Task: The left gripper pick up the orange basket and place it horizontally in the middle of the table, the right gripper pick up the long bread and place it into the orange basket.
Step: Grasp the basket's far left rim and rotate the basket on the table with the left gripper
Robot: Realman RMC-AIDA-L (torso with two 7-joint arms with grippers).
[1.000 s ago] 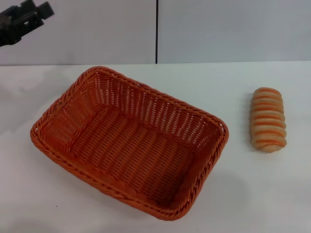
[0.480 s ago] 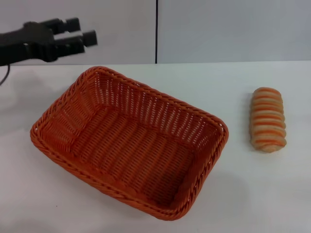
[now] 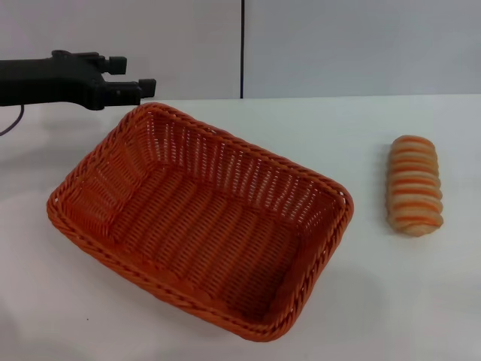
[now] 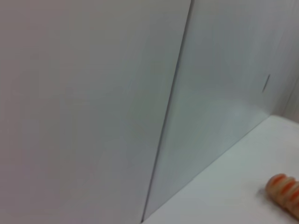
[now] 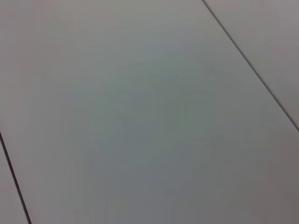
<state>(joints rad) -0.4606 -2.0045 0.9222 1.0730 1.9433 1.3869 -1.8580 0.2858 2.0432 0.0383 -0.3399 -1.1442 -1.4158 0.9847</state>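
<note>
The left gripper (image 3: 131, 75) hovers with fingers spread just beyond the basket (image 3: 199, 218)'s far-left corner, seemingly lining up on the rim. The basket sits askew; the bread (image 3: 413, 185) lies well right of it.

head: downward on table (image 3: 225, 346) | wrists: facing wall (image 4: 93, 93)

Bright even light; soft shadows on table (image 3: 225, 113); wrist views blurred.

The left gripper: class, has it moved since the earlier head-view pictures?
Yes. The left gripper has swung rightward and down, toward the orange basket's far corner; the basket stayed put.
</note>
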